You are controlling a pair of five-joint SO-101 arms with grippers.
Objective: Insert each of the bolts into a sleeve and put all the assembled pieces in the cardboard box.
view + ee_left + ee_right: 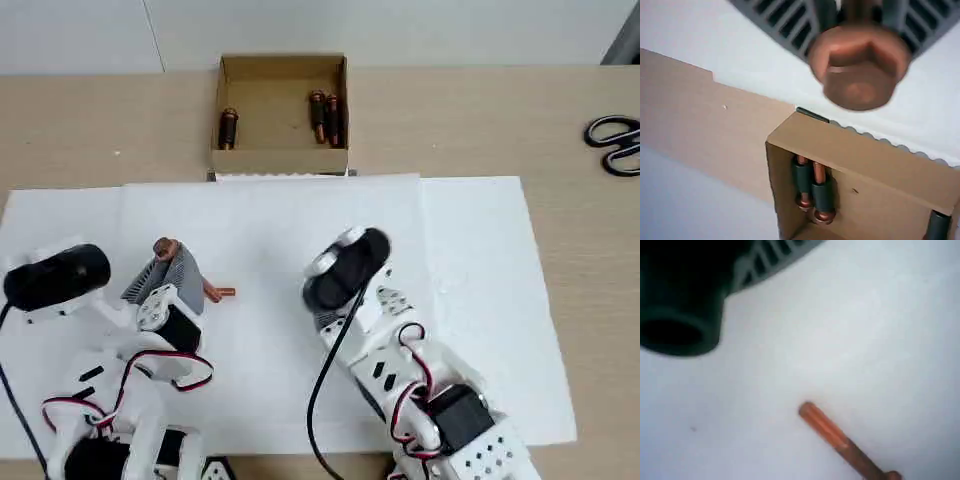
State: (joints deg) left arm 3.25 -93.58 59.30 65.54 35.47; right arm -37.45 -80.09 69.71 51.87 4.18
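Note:
My left gripper is shut on a copper bolt and holds it head-up above the white paper; in the left wrist view its hexagonal head sits close between the grey fingers. A second bolt lies loose on the paper just right of that gripper, and its shaft shows in the right wrist view. In that view my right gripper holds a dark green sleeve above the paper. The cardboard box at the back holds three assembled pieces.
A white paper sheet covers the table's near half. Black scissors lie at the far right edge. The right arm's body hangs over the middle of the paper. The box's near wall is close ahead of the left gripper.

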